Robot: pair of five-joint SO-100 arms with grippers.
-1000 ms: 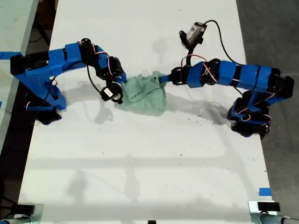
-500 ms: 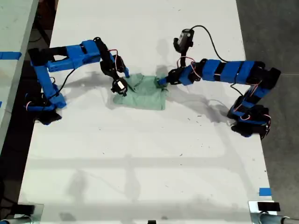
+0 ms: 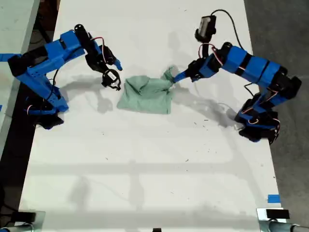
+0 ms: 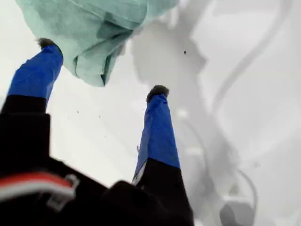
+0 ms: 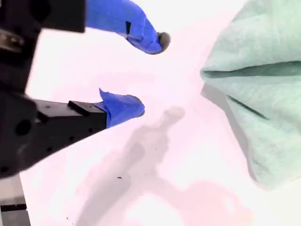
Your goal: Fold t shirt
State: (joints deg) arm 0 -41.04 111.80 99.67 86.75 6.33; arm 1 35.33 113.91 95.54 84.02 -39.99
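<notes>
Both claws have let go and pulled back: the first claw (image 3: 177,77) gapes beside a bunched corner, the second claw (image 3: 112,79) hangs open, clear. The t shirt (image 3: 145,94) lies rumpled mid-table (image 3: 145,169), likely one fold done.

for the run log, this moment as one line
task: fold t shirt | my first gripper: open at its bunched corner | my second gripper: open, apart from it | state: wrinkled, on table
</notes>
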